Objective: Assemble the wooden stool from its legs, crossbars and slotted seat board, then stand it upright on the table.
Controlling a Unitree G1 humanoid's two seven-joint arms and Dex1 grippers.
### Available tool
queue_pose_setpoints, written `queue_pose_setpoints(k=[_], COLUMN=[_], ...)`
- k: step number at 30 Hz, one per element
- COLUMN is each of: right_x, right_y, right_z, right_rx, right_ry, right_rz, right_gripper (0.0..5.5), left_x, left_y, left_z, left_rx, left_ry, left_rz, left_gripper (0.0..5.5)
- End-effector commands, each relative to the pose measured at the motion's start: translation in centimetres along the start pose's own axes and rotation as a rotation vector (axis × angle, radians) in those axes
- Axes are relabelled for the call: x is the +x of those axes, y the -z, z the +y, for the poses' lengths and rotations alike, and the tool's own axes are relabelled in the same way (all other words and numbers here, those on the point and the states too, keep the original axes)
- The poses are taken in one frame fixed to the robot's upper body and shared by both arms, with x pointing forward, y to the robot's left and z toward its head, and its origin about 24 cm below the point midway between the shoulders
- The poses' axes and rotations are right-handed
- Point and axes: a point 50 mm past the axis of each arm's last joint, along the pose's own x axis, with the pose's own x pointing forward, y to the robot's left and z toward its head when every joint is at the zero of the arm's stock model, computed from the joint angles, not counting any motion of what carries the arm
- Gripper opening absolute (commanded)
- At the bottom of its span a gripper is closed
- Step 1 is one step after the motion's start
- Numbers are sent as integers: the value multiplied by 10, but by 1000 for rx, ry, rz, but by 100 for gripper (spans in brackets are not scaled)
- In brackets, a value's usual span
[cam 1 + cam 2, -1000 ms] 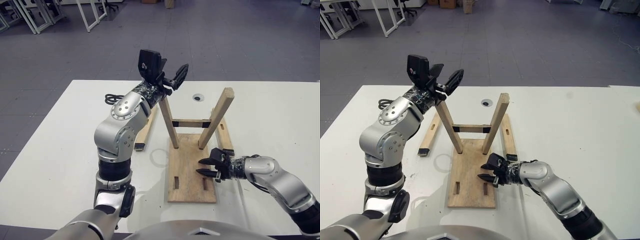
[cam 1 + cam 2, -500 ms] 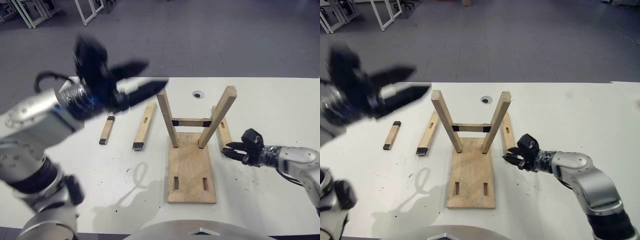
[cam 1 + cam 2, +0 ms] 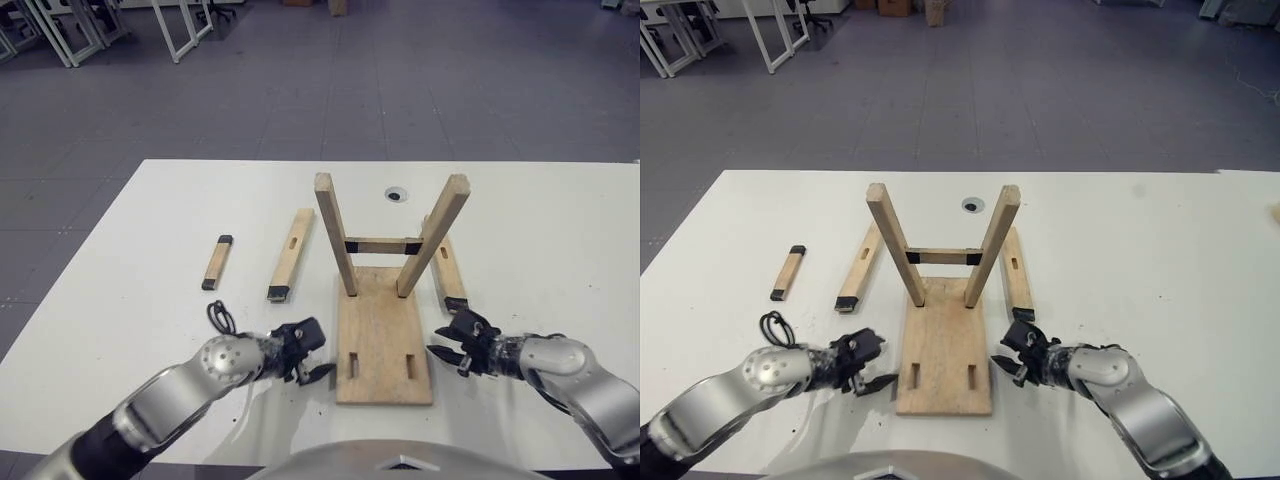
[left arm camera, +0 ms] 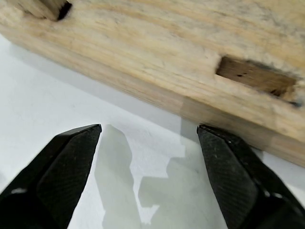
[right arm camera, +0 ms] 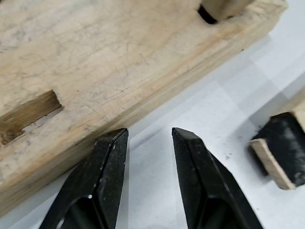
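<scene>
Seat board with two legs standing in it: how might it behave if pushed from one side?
The board looks stiff and flat, so it would likely slide, not bend. The upright legs weight its far end, so it may pivot there.

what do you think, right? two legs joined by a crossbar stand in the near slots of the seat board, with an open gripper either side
Not quite: the legs and crossbar stand in the far slots of the seat board; the near slots are empty, as the left eye view shows. The left gripper and right gripper are open, one either side.
</scene>
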Motion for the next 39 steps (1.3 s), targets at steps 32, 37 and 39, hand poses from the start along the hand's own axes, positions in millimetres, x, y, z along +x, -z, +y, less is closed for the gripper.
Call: queue_pose_setpoints(k=[32, 37, 39], right_x=[4, 3, 3], right_y=[-77, -75, -75], right_z=[-23, -20, -20], right_rx=[69, 98, 103], right_ry=[320, 305, 303], right_rz=[-343, -336, -335], right_gripper=[171, 171, 171], left_x=[-65, -51, -49], left_y=[26, 72, 86], left_z=[115, 116, 118], left_rx=[-460, -556, -605], left_ry=[-945, -903, -881], left_rz=[-38, 11, 12], left_gripper=[454, 454, 454])
